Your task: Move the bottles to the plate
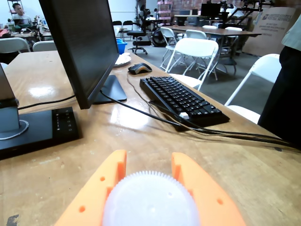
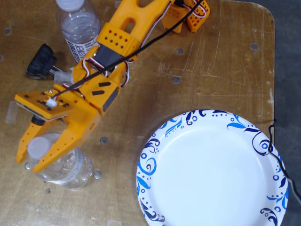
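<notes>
Two small clear plastic bottles with white caps, one ribbed [image 2: 66,167], one labelled [image 2: 80,28], left of one round white blue-swirled paper plate [image 2: 211,174].

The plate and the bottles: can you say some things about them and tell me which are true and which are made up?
1. The plate has nothing on it. True.
2. Both bottles already sit on the plate. False: both stand on the wooden table, away from the plate.
3. The orange tool has its fingers on either side of the plain bottle's white cap. True.
4. The labelled bottle is lying on its side. False: it stands upright, at the top of the fixed view.
5. The plate's rim has red dots. False: it has blue swirls.
</notes>
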